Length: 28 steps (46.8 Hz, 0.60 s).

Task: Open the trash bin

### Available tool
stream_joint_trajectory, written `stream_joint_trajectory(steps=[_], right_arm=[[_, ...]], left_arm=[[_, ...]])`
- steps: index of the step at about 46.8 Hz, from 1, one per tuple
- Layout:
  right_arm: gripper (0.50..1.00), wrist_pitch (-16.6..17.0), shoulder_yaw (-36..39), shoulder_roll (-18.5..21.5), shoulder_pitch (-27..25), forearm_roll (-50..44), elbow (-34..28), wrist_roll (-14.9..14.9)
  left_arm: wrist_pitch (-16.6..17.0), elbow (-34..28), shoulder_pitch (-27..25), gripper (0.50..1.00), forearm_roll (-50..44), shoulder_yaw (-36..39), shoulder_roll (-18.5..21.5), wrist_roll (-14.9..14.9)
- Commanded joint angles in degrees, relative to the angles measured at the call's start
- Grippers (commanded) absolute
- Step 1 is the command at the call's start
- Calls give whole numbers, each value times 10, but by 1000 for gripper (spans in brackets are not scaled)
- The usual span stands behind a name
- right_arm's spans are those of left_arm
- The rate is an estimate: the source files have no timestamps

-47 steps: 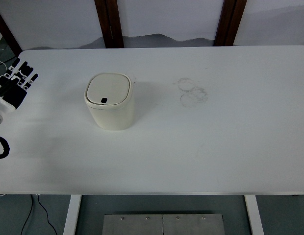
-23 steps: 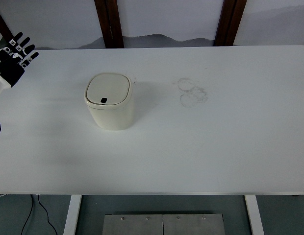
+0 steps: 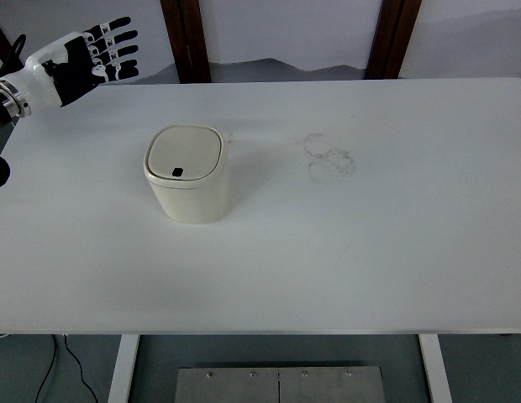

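A small cream trash bin (image 3: 186,174) stands upright on the white table (image 3: 370,235), left of centre. Its lid is closed, with a small dark button at the lid's near edge. My left hand (image 3: 92,52) is raised over the table's far left corner, well up and left of the bin, fingers spread and pointing right, holding nothing. The right arm is out of view.
Faint grey ring marks (image 3: 329,158) stain the table right of the bin. Two dark wooden posts (image 3: 186,38) stand behind the table's far edge. A black cable hangs below the table's near left corner.
My left hand has risen from the table's left edge and swung up and to the right, toward the far left corner. The bin has not moved.
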Motion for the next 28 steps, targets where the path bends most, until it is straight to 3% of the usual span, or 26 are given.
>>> stream_joint_trajectory(steps=[1, 10, 21, 28], right_arm=[[993, 0, -1, 0, 0, 0, 0, 0], [993, 0, 0, 0, 0, 0, 0, 0], [993, 0, -1, 0, 0, 0, 0, 0], [993, 0, 0, 0, 0, 0, 0, 0]], left_arm=[[-3, -27, -18, 1000, 31, 23, 10, 0], [-5, -78, -68, 1000, 102, 89, 16, 4], [-20, -147, -133, 1000, 125, 176, 27, 85], [-30, -196, -177, 1000, 138, 193, 36, 112]])
